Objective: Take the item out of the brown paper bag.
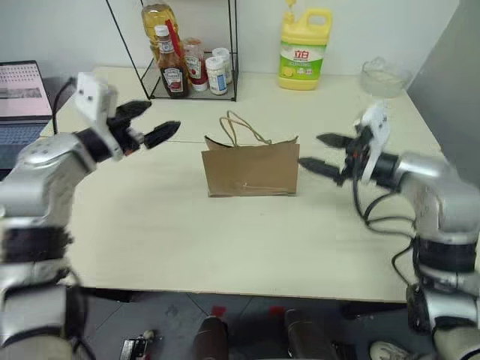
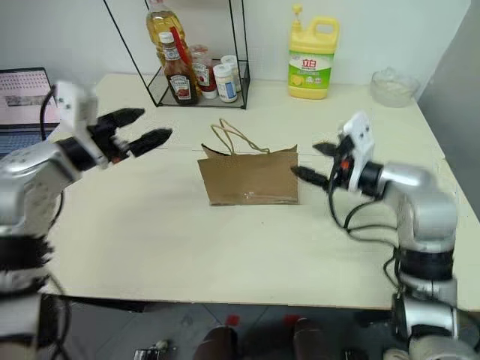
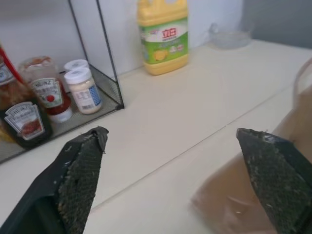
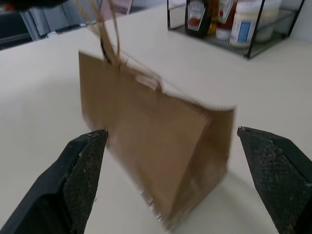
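Brown paper bag hides its inside; laptop cut by the frame edge

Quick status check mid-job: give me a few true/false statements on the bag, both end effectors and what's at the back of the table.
1. The brown paper bag stands upright on the table. True.
2. The right end effector is clamped on the bag. False: it is open, beside the bag.
3. The left end effector is open and holds nothing. True.
4. The yellow detergent jug lies tipped over. False: it stands upright at the back.
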Robot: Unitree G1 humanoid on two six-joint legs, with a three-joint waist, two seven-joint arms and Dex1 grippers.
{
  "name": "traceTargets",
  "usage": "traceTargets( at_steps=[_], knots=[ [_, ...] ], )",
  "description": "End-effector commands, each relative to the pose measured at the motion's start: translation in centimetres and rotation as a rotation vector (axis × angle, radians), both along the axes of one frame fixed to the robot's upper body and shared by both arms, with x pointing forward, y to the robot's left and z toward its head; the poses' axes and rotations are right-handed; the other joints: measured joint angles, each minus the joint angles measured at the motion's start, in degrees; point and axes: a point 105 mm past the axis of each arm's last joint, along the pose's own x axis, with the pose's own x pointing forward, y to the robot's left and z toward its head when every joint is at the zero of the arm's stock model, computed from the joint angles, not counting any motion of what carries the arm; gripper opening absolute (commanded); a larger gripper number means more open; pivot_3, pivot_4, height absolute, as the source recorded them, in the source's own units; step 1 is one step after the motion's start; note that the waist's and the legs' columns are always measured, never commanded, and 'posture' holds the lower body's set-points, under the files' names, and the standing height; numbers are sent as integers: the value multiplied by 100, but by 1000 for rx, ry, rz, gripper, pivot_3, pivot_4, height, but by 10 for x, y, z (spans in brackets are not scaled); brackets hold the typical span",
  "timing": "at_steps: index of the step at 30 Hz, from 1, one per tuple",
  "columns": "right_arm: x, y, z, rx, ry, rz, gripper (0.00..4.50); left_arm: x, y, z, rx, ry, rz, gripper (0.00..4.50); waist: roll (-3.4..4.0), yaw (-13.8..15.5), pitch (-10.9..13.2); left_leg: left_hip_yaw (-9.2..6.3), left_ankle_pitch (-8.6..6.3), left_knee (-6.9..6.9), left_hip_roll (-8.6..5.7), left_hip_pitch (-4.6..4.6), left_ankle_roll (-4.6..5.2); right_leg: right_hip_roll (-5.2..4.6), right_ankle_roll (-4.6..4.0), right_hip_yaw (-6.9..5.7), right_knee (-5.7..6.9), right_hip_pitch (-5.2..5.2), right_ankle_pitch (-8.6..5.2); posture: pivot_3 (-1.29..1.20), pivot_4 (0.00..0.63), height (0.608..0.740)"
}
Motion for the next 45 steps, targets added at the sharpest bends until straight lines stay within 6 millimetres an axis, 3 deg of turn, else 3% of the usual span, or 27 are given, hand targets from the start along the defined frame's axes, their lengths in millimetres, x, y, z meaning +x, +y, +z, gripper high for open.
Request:
traceTargets(
  at_steps=[1,5,9,18,25,31,37,42,45],
  knots=[
    [-13,-6,1,-11,-70,-134,4475,28,-11,9,138,-72,55,4500,1,-11,3,3,0,4,-7,-7,0,-5,0,6,-4,-4,0,0,150,740],
    [-14,-11,-6,26,-63,-237,4475,40,-32,0,254,-37,-7,4500,-1,-134,3,16,0,-3,-25,0,0,-18,1,25,-9,-6,0,0,150,740],
    [-17,-15,-6,26,-82,-282,4475,30,-52,-26,413,76,-222,4500,0,-213,4,5,-1,-16,-24,10,7,-9,-2,25,4,-6,-3,0,150,740],
    [-30,-21,-7,-16,-105,-243,4475,-24,-67,-59,510,295,-637,4500,-1,-221,4,3,-5,-14,-22,9,17,-8,-2,27,7,-2,-4,0,150,740],
    [-27,-28,-11,-39,-91,-230,4475,-67,-73,-67,544,356,-700,4500,-1,-193,4,4,-6,-5,-6,8,18,-1,-2,24,9,4,-4,0,150,740],
    [-30,-30,-20,-54,-70,-196,4475,-72,-62,-48,568,291,-636,4500,-3,-188,5,5,-7,0,-7,9,21,-1,-2,23,9,7,-5,0,150,740],
    [-38,-33,-29,-73,-44,-111,4475,-100,-67,-20,638,119,-748,4500,-3,-178,5,6,-7,-3,-3,9,21,2,-2,23,7,6,-5,0,150,740],
    [-60,-29,-42,-131,7,62,4475,-148,-79,-52,770,49,-1002,4500,-2,-179,5,15,-7,-4,1,15,22,2,-3,28,5,10,-5,0,150,740],
    [-71,-26,-47,-142,43,153,4475,-163,-77,-78,833,35,-1085,4500,-6,-175,6,15,-7,-1,3,14,22,4,-3,28,6,10,-5,0,150,740]
  ],
)
